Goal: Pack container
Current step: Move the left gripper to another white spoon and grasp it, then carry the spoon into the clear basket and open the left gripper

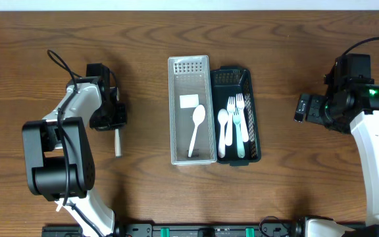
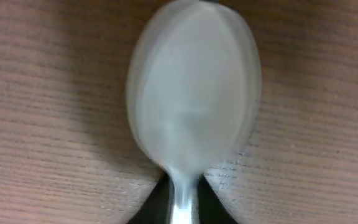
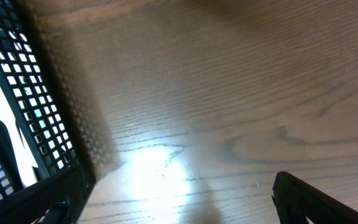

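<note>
White plastic spoon (image 2: pixel 191 93) fills my left wrist view; it lies left of the pale mesh plastic tray (image 1: pixel 181 128), long axis parallel to the tray's. My left gripper (image 1: pixel 112 120) sits right over it, grip impossible to tell; right gripper (image 3: pixel 173 208), spread, is beyond the tray.

Seemingly plastic spoon (image 2: pixel 194 93), wood-grain table (image 2: pixel 42 93)
</note>
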Controlling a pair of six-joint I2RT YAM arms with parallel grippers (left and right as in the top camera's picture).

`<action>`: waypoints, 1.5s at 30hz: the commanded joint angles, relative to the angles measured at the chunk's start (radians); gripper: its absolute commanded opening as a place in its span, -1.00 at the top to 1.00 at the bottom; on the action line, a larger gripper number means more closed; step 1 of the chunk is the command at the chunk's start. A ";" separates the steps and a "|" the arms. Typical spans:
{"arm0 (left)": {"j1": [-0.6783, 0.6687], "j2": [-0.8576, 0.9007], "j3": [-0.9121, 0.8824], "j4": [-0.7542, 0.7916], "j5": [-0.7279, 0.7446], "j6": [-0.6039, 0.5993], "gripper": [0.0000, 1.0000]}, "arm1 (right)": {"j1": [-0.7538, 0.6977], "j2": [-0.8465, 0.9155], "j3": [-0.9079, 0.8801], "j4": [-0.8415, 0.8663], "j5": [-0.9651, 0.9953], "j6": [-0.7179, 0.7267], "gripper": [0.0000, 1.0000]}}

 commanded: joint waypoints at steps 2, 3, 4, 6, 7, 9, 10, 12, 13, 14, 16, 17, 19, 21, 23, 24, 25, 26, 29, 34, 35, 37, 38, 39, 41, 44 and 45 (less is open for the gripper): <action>0.000 0.026 -0.033 -0.003 0.016 -0.002 0.88 | -0.009 -0.003 0.000 -0.001 -0.001 -0.015 -0.98; 0.000 0.026 -0.033 -0.003 0.016 -0.002 0.88 | -0.009 -0.003 0.000 -0.001 -0.001 -0.015 -0.98; 0.000 0.026 -0.033 -0.003 0.016 -0.002 0.88 | -0.009 -0.003 0.000 -0.001 -0.001 -0.015 -0.99; 0.000 0.024 -0.031 -0.007 0.016 -0.008 0.88 | -0.009 -0.003 0.000 -0.001 -0.001 -0.015 -0.98; 0.000 0.021 -0.026 -0.012 0.016 -0.019 0.88 | -0.009 -0.003 0.000 -0.001 -0.001 -0.015 -0.98; -0.001 0.007 -0.007 -0.042 0.017 -0.038 0.88 | -0.009 -0.003 0.000 -0.001 -0.001 -0.015 -0.98; -0.003 -0.005 0.008 -0.062 0.018 -0.047 0.88 | -0.009 -0.003 0.000 -0.001 -0.001 -0.015 -0.98; -0.016 -0.045 0.051 -0.116 0.039 -0.052 0.88 | -0.009 -0.003 0.000 -0.001 -0.001 -0.014 -0.98; -0.024 -0.069 0.072 -0.141 0.050 -0.052 0.88 | -0.009 -0.003 0.000 0.000 -0.001 -0.014 -0.99; -0.036 -0.096 0.093 -0.166 0.055 -0.052 0.88 | -0.009 -0.003 0.000 0.000 -0.001 -0.014 -0.98; -0.078 -0.175 0.146 -0.227 0.058 -0.055 0.88 | -0.009 -0.003 0.000 0.000 -0.001 -0.014 -0.98; -0.106 -0.219 0.171 -0.253 0.058 -0.055 0.88 | -0.009 -0.003 0.000 0.000 -0.001 -0.014 -0.99; -0.167 -0.298 0.215 -0.284 0.057 -0.055 0.88 | -0.009 -0.003 0.000 0.000 -0.001 -0.014 -0.98; -0.252 -0.385 0.253 -0.287 0.057 -0.058 0.88 | -0.009 -0.003 0.000 0.000 -0.001 -0.014 -0.97; -0.340 -0.451 0.275 -0.273 0.057 -0.085 0.88 | -0.009 -0.003 0.000 0.000 -0.001 -0.014 -0.99; -0.381 -0.476 0.277 -0.256 0.056 -0.110 0.88 | -0.009 -0.003 0.000 0.000 -0.001 -0.014 -0.99; -0.430 -0.498 0.277 -0.233 0.056 -0.143 0.88 | -0.009 -0.003 0.000 0.000 -0.001 -0.014 -0.99; -0.470 -0.509 0.277 -0.216 0.056 -0.168 0.88 | -0.009 -0.003 0.000 0.000 -0.001 -0.014 -0.99; -0.577 -0.499 0.274 -0.156 0.047 -0.222 0.88 | -0.009 -0.003 0.000 0.000 -0.001 -0.014 -0.98; -0.651 -0.385 0.238 -0.098 -0.032 -0.372 0.88 | -0.009 -0.003 0.000 -0.001 -0.001 -0.014 -0.98; -0.655 -0.353 0.234 -0.094 -0.030 -0.397 0.88 | -0.009 -0.003 0.000 -0.001 -0.001 -0.014 -0.98; -0.663 -0.279 0.233 -0.089 -0.029 -0.422 0.88 | -0.009 -0.003 0.000 -0.001 -0.001 -0.014 -0.98; -0.667 -0.246 0.233 -0.087 -0.029 -0.422 0.88 | -0.009 -0.003 0.000 -0.002 -0.001 -0.014 -0.98; -0.669 -0.211 0.233 -0.087 -0.029 -0.422 0.88 | -0.009 -0.003 0.000 -0.002 -0.001 -0.014 -0.98; -0.671 -0.159 0.233 -0.090 -0.029 -0.421 0.88 | -0.009 -0.003 0.000 -0.006 -0.001 -0.014 -0.98; -0.670 -0.118 0.233 -0.099 -0.029 -0.416 0.87 | -0.009 -0.003 0.000 -0.011 -0.001 -0.015 -0.99; -0.670 -0.118 0.233 -0.099 -0.030 -0.406 0.81 | -0.009 -0.003 0.000 -0.012 -0.001 -0.016 -0.99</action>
